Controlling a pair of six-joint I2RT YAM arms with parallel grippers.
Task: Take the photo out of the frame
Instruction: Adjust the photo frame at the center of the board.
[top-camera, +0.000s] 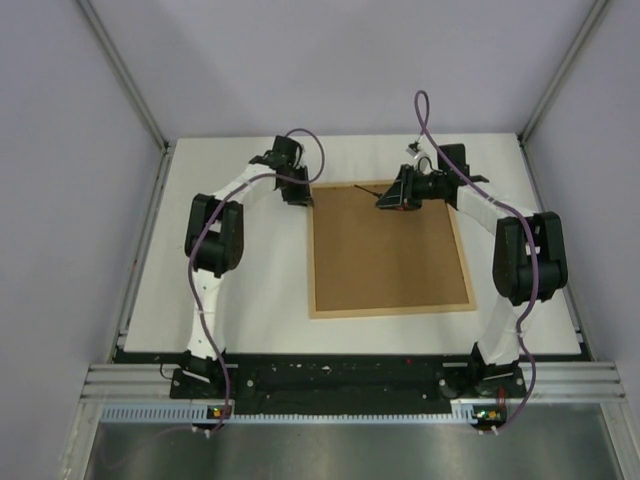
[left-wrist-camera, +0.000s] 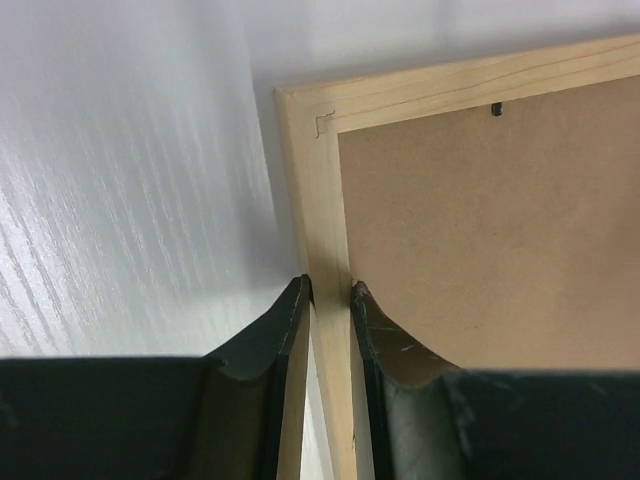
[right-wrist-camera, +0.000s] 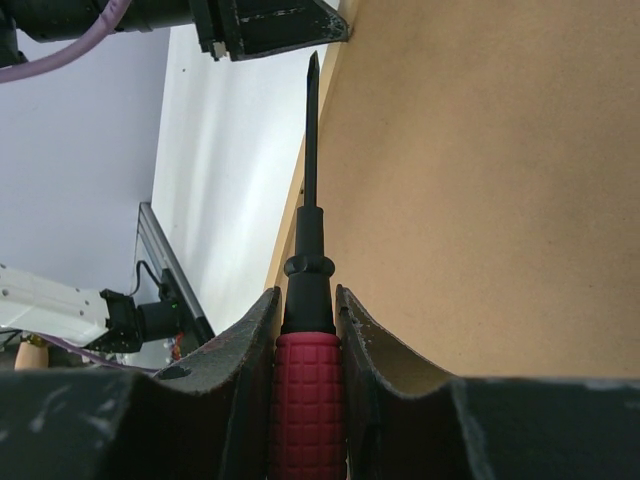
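White woodgrain table; left fingers pinch pale-wood frame rim, flat brown backing board up; right fingers clamp ribbed red screwdriver.

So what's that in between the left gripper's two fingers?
The pale wooden rim of the frame, near a corner. The left wrist view shows the left gripper with one finger on each side of it.

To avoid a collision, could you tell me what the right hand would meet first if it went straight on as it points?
Probably the left hand, clamped on the light-wood picture frame's rim: the red-handled black screwdriver in the right hand aims there, though its height over the brown backing board is unclear.
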